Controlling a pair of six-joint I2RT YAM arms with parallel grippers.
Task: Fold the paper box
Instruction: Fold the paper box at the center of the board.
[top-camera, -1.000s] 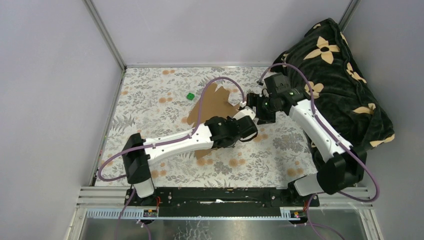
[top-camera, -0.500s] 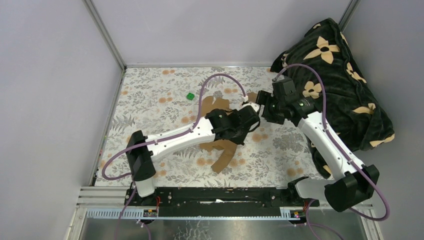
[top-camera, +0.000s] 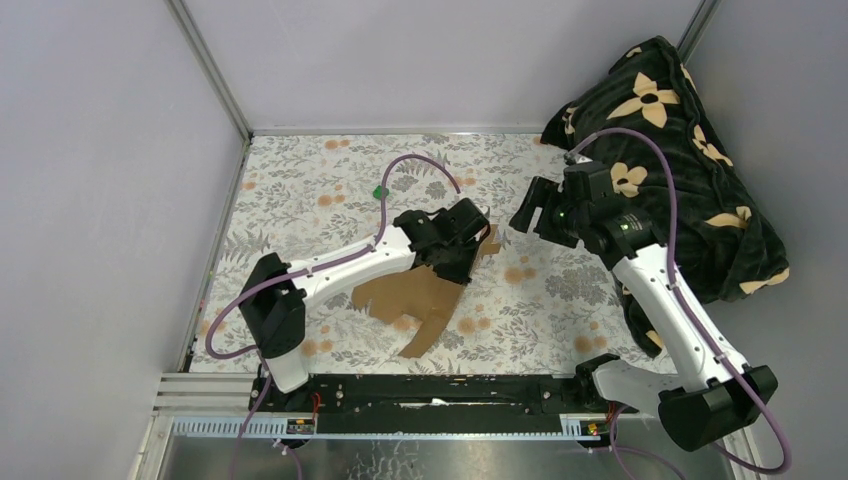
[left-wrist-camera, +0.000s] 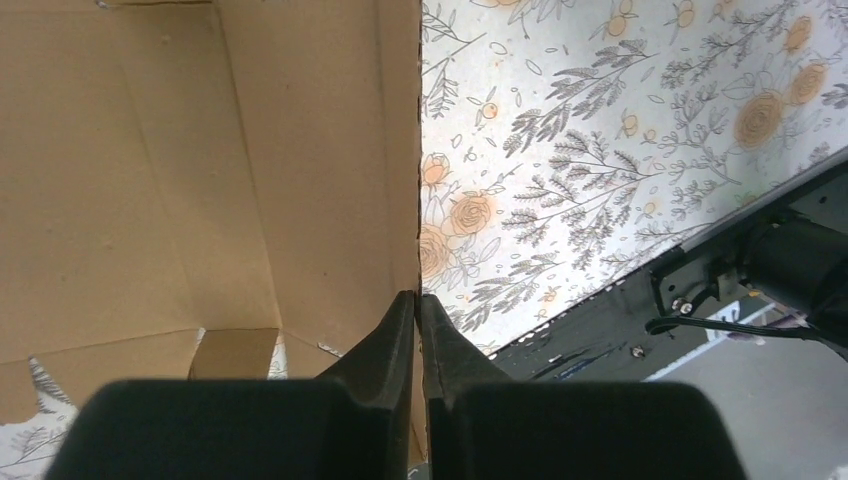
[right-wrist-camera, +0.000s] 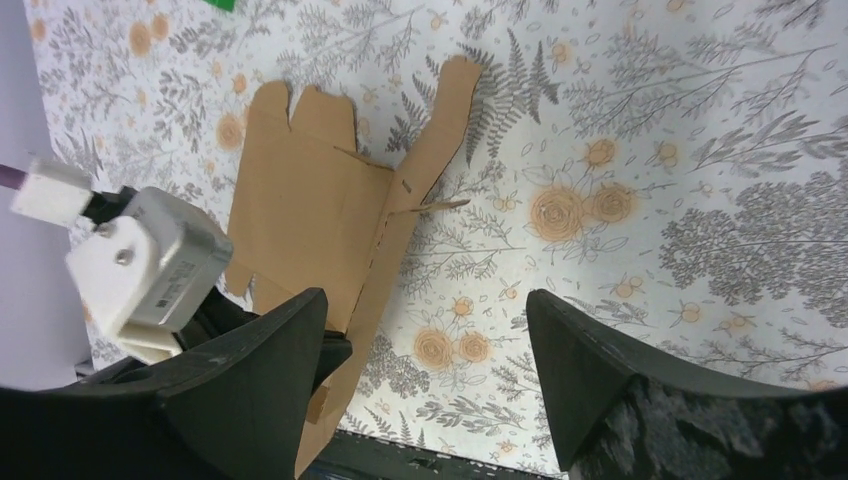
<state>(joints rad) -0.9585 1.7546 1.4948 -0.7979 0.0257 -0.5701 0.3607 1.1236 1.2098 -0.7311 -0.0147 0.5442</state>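
Left gripper is clamped shut on the edge of the paper box, fingertips pinching the cardboard rim. The box is an unfolded die-cut sheet with flaps out. It lies on the floral table cover near the centre and runs from the gripper toward the near-left. The held end is off the surface. Right gripper has its jaws wide apart and holds nothing. It hangs just right of the sheet, not touching it. Black flowered blanket is piled far right.
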